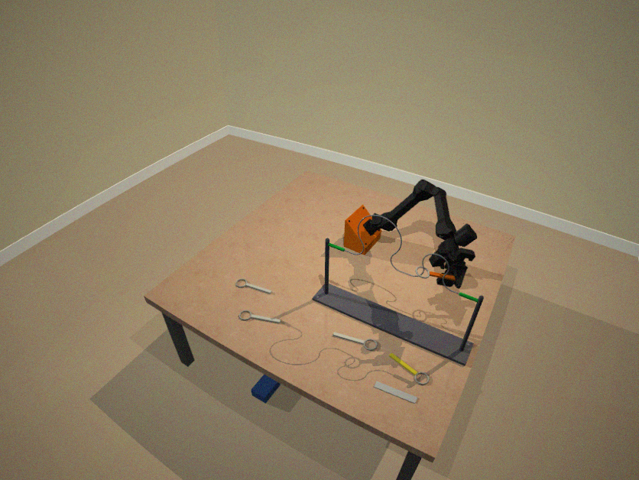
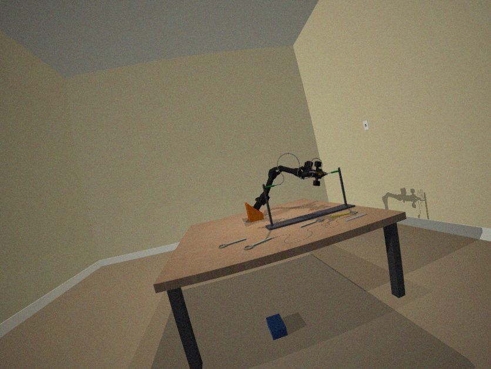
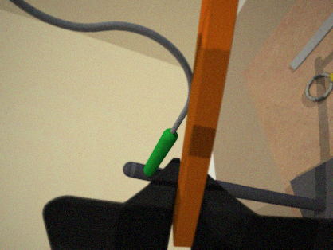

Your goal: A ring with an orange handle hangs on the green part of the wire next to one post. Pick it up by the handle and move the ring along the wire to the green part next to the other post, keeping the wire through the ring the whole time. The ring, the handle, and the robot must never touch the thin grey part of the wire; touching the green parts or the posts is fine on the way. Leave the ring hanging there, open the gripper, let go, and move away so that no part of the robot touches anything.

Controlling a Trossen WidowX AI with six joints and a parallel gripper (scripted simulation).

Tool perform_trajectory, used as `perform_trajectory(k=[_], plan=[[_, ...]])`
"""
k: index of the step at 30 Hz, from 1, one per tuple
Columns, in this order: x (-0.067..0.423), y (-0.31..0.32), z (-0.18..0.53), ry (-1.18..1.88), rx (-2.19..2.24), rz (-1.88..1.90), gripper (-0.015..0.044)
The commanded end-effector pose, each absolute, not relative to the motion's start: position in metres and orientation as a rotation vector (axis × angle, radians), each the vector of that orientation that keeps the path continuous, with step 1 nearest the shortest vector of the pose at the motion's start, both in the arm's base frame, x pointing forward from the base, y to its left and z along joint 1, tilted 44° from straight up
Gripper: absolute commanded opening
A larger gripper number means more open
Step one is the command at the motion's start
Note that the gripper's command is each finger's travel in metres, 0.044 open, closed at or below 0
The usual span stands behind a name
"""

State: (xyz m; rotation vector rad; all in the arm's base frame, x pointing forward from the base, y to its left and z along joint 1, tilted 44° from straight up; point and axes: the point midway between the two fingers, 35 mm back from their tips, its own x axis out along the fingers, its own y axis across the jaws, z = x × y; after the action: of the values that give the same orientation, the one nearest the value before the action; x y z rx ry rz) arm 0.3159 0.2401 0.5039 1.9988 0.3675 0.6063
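Observation:
The orange handle (image 1: 436, 275) (image 3: 211, 80) is between the fingers of my gripper (image 1: 451, 277) (image 3: 182, 165), which is shut on it. Its small grey ring (image 1: 422, 272) is at the low stretch of the grey wire (image 1: 400, 242) (image 3: 119, 26), beside the small loop. The ring is outside the wrist view. The wire appears to run through it; any contact is too small to tell. One green part (image 1: 335, 247) (image 2: 270, 185) adjoins the left post (image 1: 326, 268) (image 2: 268, 206). The other green part (image 1: 468, 296) (image 2: 335, 171) (image 3: 160, 152) adjoins the right post (image 1: 471, 324) (image 2: 342, 187) (image 3: 271, 194).
The dark base (image 1: 387, 319) joins the posts. Pale-handled rings (image 1: 257, 288) (image 1: 266, 319) (image 1: 348, 338), a yellow-handled ring (image 1: 403, 364) and a grey bar (image 1: 395, 392) lie in front. An orange block (image 1: 355, 235) stands at the arm's base. A blue box (image 1: 265, 388) (image 2: 276, 326) is on the floor.

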Motion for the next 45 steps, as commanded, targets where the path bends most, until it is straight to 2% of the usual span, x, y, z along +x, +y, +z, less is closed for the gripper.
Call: perform_trajectory(k=[1, 22, 45], plan=[[0.316, 0.248, 0.490, 0.389, 1.909, 0.582, -0.0150], [0.320, 0.262, 0.411, 0.448, 1.399, 0.427, -0.0150], [0.327, 0.235, 0.336, 0.474, 0.908, 0.270, -0.0150]])
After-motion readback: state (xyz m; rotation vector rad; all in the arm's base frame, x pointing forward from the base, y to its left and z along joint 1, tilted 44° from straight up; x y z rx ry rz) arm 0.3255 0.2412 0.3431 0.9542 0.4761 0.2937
